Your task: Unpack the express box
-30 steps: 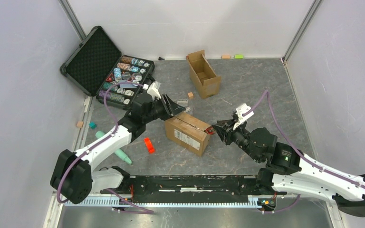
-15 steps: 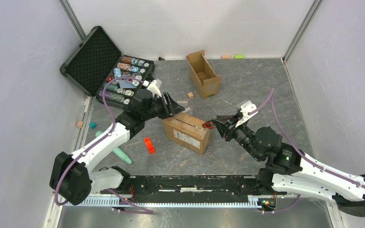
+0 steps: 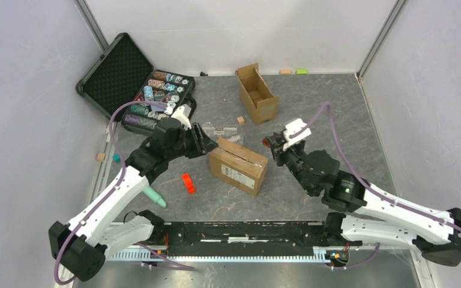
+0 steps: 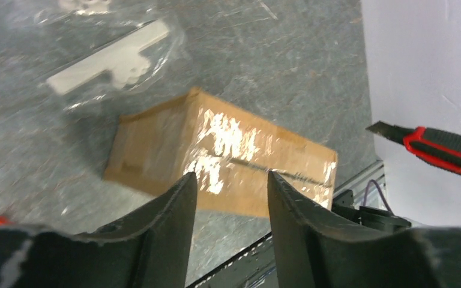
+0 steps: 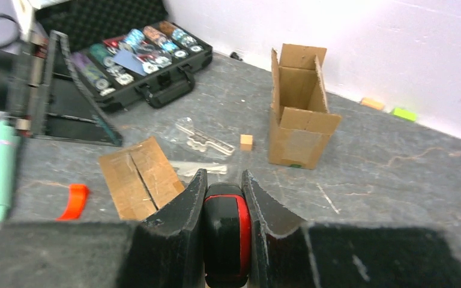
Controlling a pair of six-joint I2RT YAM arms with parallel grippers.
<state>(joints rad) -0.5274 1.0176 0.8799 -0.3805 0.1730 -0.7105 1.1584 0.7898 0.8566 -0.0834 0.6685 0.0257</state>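
Even light (glare on express box)

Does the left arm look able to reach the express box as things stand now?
Probably yes. The left gripper is open and sits right beside one end of the box, with nothing between them. The knife hangs clear, beyond the box's far end.

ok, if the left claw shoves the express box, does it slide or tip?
Probably slides: the express box lies flat and low on the table. Its glossy taped top looks slippery to pinch. Top seam looks slit; flaps may flex.
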